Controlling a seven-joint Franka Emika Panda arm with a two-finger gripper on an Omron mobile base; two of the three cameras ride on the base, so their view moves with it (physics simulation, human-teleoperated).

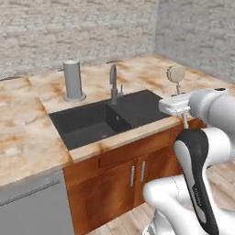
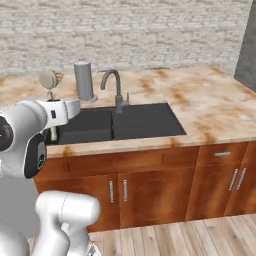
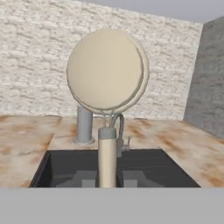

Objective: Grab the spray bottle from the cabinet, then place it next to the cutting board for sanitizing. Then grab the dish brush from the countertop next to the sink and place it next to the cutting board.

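Beige stone countertop (image 1: pixel 27 137) with rust-orange marbling spans the left base view from 9 o'clock to 2 o'clock, backed by a pale brick wall (image 1: pixel 69 27). Reddish-brown lower cupboards (image 2: pixel 150 185) with steel bar handles sit under the slab.

Dark sink (image 1: pixel 105 119) is set into the slab near frame centre. Its grey faucet (image 1: pixel 113 85) stands at the basin's 12 o'clock rim. A grey cylinder canister (image 1: pixel 73 80) stands upright on the slab at the faucet's 9 o'clock, apart from it.

White arm rises at 4 o'clock in the left base view; the gripper (image 1: pixel 184 117) sits at 3 o'clock, over the sink's right rim, pointing toward the wall.

Dish brush (image 1: pixel 176 75): pale cream, round flat head uppermost, thin handle running down into the gripper. It is lifted off the slab, upright. In the hand view the brush head (image 3: pixel 107 70) sits at 12 o'clock of centre and the handle drops to 6 o'clock, between the two fingertips (image 3: pixel 87 179). Fingertips are dim against the basin, so contact is probable rather than certain; they appear clenched on the handle.
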